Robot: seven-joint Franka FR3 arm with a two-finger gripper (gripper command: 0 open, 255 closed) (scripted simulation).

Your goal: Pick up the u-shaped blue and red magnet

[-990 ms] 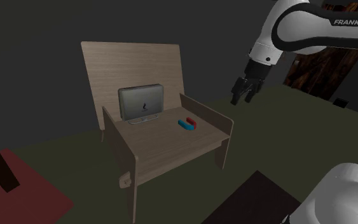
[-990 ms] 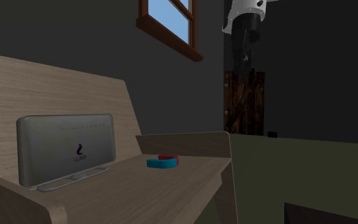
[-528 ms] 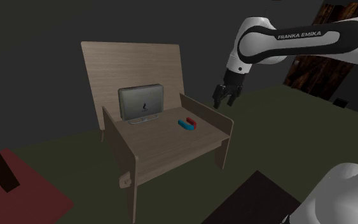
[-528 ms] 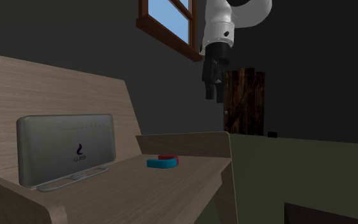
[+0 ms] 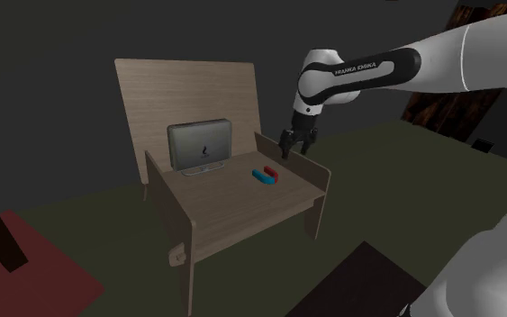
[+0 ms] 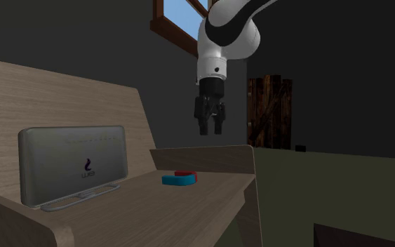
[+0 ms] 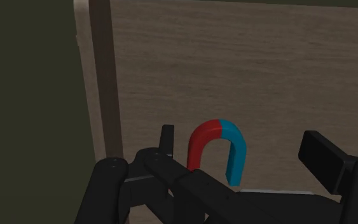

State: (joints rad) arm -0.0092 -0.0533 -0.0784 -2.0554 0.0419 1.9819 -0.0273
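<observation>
Two fingers (image 7: 166,137) of the gripper (image 6: 210,128) are standing apart, grasping nothing, while the hand is hovering over the bench near its side panel (image 6: 213,158). The magnet (image 5: 265,175) is lying flat on the seat (image 5: 233,212), close to that panel and near the router (image 5: 200,146). Risks: a careless descent is likely clipping the panel's edge; an off-centre closure is probably nudging the magnet aside or pinching one arm only, letting it swivel free.

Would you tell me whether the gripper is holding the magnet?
No, the gripper hangs in the air above the magnet, which lies on the wooden seat.
</observation>
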